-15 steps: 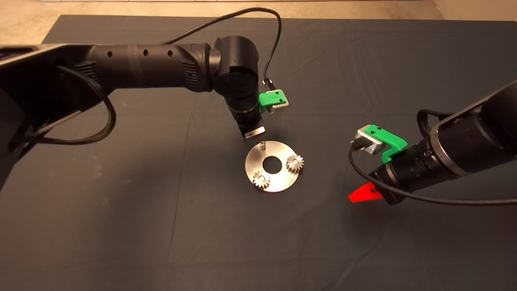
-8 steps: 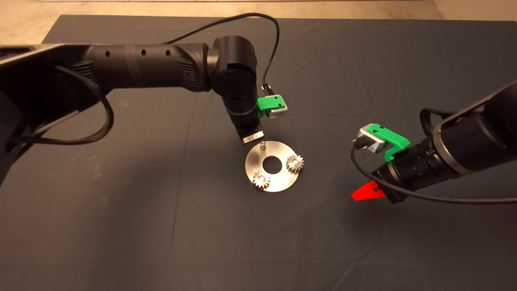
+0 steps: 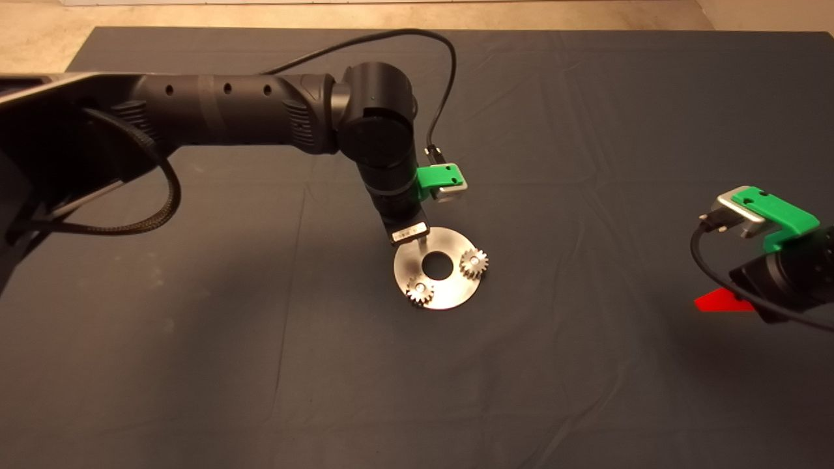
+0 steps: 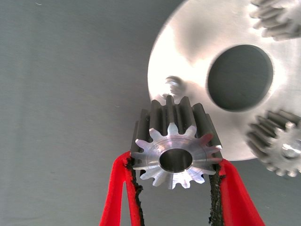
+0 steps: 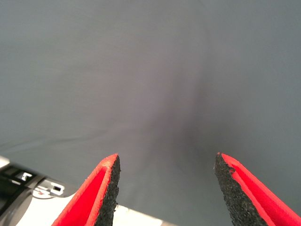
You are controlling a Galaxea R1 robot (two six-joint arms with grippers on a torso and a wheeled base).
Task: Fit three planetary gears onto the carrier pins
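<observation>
The round silver disc lies mid-mat with planetary gears seated on two of its carrier pins, one at its right and one at its near left. The bare pin stands at the disc's far rim. My left gripper is shut on a third planetary gear, held flat just above the disc's edge and a little short of that pin. My right gripper is open over bare mat at the right edge, one red finger showing in the head view.
The left arm and its cable reach over the mat from the left and cover the disc's far edge. The dark mat has creases. Bare floor lies beyond its far edge.
The left gripper with its gear has come nearer to the disc's bare pin. The right arm has drawn back to the right edge.
</observation>
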